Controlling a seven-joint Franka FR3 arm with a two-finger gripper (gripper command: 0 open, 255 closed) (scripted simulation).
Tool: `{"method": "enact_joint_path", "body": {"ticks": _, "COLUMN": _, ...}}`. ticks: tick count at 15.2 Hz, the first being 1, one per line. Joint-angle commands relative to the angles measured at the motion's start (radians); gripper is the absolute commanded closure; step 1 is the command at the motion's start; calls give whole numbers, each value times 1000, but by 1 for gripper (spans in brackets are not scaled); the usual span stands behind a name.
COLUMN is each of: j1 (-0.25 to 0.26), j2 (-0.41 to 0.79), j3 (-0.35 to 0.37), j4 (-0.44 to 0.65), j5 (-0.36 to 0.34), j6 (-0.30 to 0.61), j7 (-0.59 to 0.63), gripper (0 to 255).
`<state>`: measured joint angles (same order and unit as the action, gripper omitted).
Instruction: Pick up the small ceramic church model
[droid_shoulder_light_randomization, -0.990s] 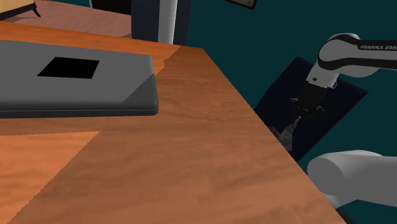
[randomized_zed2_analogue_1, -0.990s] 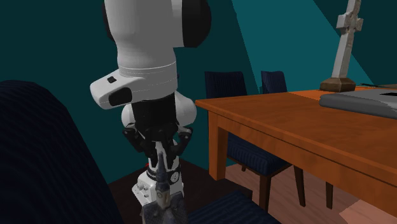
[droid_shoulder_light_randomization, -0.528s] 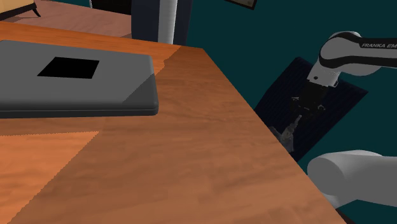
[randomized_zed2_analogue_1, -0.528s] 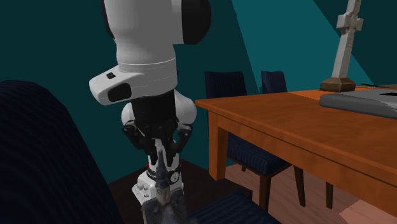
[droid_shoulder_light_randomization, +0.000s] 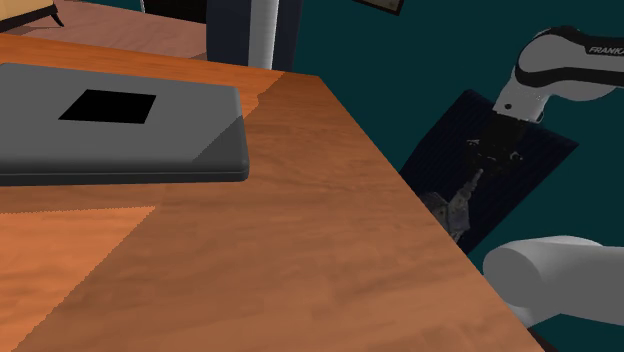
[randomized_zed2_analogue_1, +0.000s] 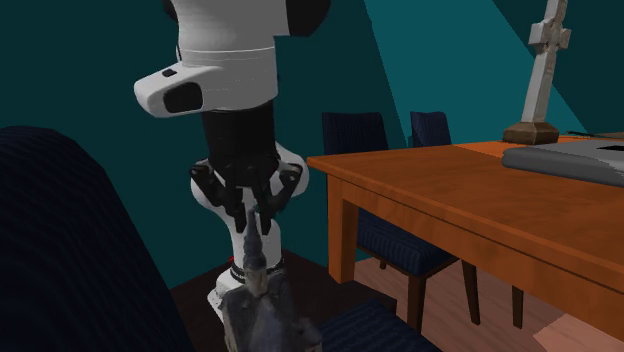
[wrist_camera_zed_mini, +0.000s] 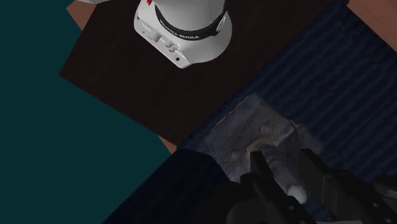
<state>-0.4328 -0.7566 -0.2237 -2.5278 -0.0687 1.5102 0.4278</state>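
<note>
The church model (randomized_zed2_analogue_1: 258, 312) is a small mottled grey building with a tall thin spire. It hangs beside the wooden table, just above a dark blue chair seat (randomized_zed2_analogue_1: 355, 328). My black gripper (randomized_zed2_analogue_1: 252, 226) is shut on the spire from above. In the shoulder view the gripper (droid_shoulder_light_randomization: 478, 174) holds the church (droid_shoulder_light_randomization: 452, 208) off the table's right edge. In the wrist view the grey roof (wrist_camera_zed_mini: 257, 135) lies beyond the fingers, and the pale spire tip (wrist_camera_zed_mini: 294, 191) is clasped between them.
The orange-brown table (droid_shoulder_light_randomization: 300, 230) carries a flat dark grey slab (droid_shoulder_light_randomization: 120, 125). A stone cross on a brown base (randomized_zed2_analogue_1: 543, 70) stands on the table in the second exterior view. Dark blue chairs (randomized_zed2_analogue_1: 395, 235) sit at the table's edge. My white arm base (wrist_camera_zed_mini: 184, 28) rests on a dark mat.
The arm has risen, and the gripper has gone up with the church's spire in it. More of the church body now shows above the second exterior view's bottom edge.
</note>
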Motion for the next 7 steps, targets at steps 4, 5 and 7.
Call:
{"method": "enact_joint_path", "body": {"ticks": 4, "j1": 4, "j2": 2, "j3": 8, "j4": 73, "j5": 8, "j6": -70, "j7": 4, "gripper": 255}}
{"method": "enact_joint_path", "body": {"ticks": 5, "j1": 5, "j2": 4, "j3": 10, "j4": 87, "j5": 9, "j6": -83, "j7": 4, "gripper": 255}}
{"method": "enact_joint_path", "body": {"ticks": 7, "j1": 5, "j2": 4, "j3": 10, "j4": 89, "j5": 10, "j6": -85, "j7": 5, "gripper": 255}}
